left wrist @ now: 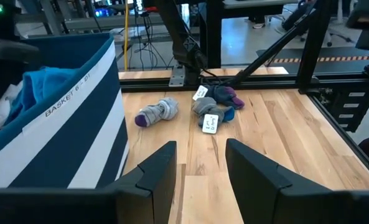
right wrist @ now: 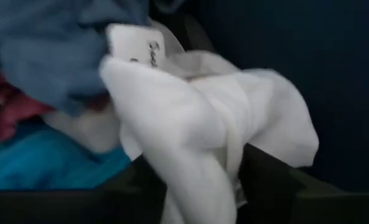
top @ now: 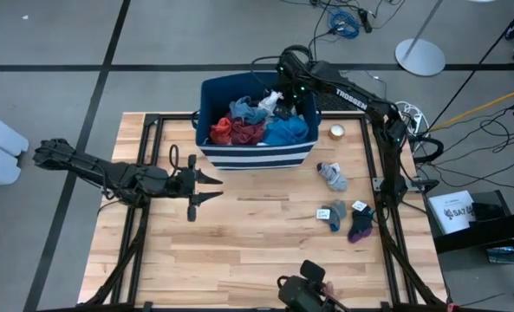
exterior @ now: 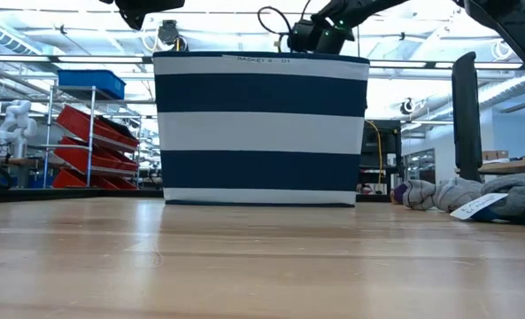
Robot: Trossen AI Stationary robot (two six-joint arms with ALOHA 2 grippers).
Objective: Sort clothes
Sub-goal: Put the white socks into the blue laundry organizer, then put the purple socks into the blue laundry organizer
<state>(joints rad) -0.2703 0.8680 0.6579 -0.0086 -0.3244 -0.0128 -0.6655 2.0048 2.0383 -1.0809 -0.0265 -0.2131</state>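
A navy bin with white stripes (top: 255, 158) stands at the table's far middle, holding red (top: 222, 132), maroon (top: 246, 133), teal (top: 287, 132) and blue-grey (top: 242, 108) clothes. My right gripper (top: 278, 102) reaches down into the bin's far right part, its fingers parted around a white garment (right wrist: 196, 124) with a paper tag (right wrist: 137, 43). My left gripper (top: 215, 186) hovers open and with nothing in it just in front of the bin's near left corner. Rolled socks (top: 332, 175) (top: 335, 212) (top: 361, 225) lie on the table to the right. My right gripper has the white garment's bunched folds (right wrist: 221, 168) between its two parted fingers, coming from above at a slant into the bin. The cloth drapes over and between the fingers (right wrist: 268, 180) and hides their tips. The rest of the garment lies on the other clothes.
A small tape roll (top: 336, 132) sits right of the bin. A black frame rail (top: 387, 199) runs along the table's right side. Bare wood stretches across the near half of the table (top: 239, 251).
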